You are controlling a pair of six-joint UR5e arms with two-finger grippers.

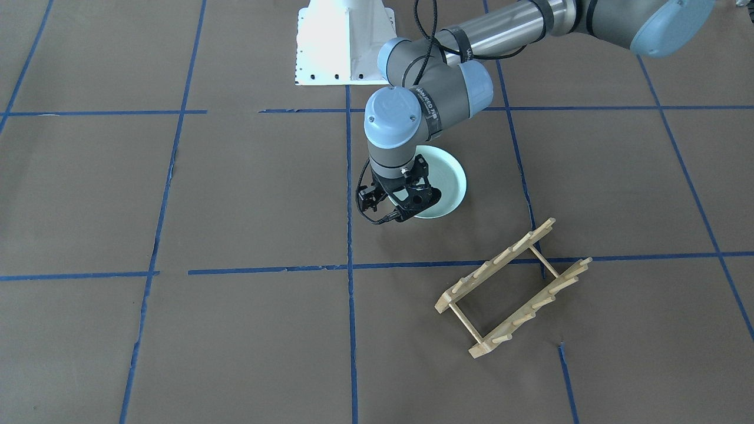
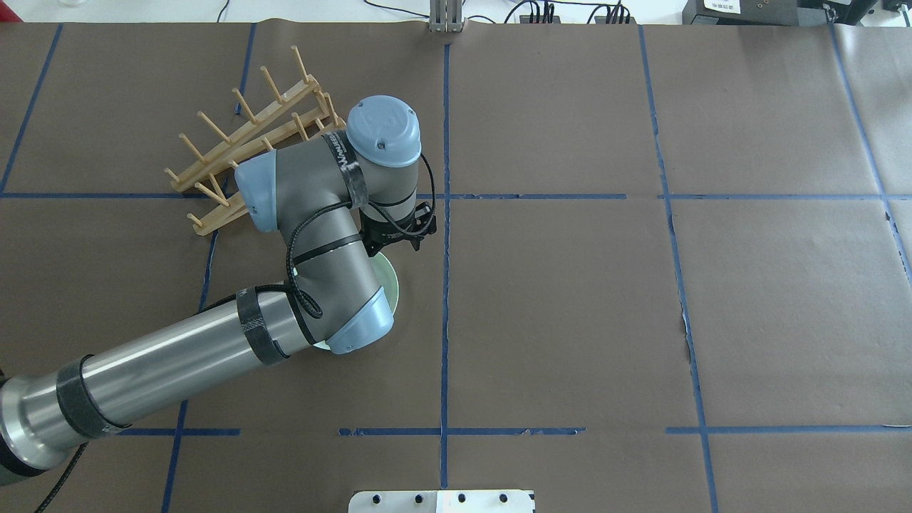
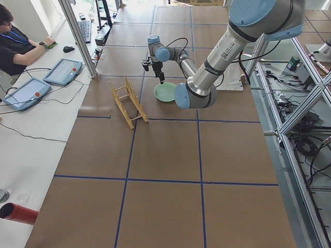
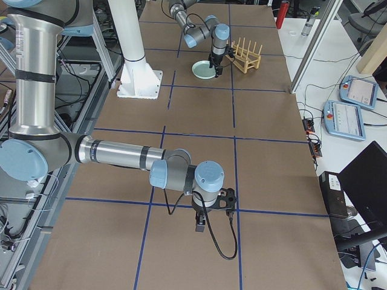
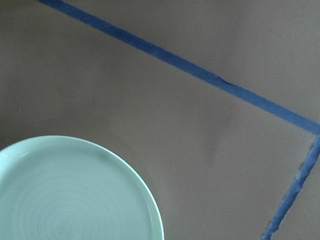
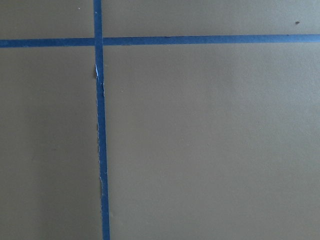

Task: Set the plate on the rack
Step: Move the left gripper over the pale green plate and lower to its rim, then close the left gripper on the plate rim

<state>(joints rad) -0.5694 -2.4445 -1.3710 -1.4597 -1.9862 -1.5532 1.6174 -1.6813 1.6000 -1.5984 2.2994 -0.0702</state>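
Note:
The pale mint-green plate [image 1: 449, 179] lies flat on the brown table, also seen in the overhead view [image 2: 390, 281] and the left wrist view [image 5: 70, 200]. The light-wood rack [image 1: 512, 288] stands apart from it, toward the table's far side [image 2: 242, 142]. My left gripper [image 1: 405, 211] points down, low over the plate's rim on the side away from the robot's base. It is open. My right gripper [image 4: 204, 225] hangs over bare table far from both, and I cannot tell its state.
Brown paper with blue tape lines covers the table [image 2: 570, 299]. The white robot base [image 1: 344, 44] stands at the table's edge. A seated operator [image 3: 18, 44] and tablets are beyond the far edge. The rack [image 3: 129, 103] sits about a plate's width from the plate [image 3: 166, 92].

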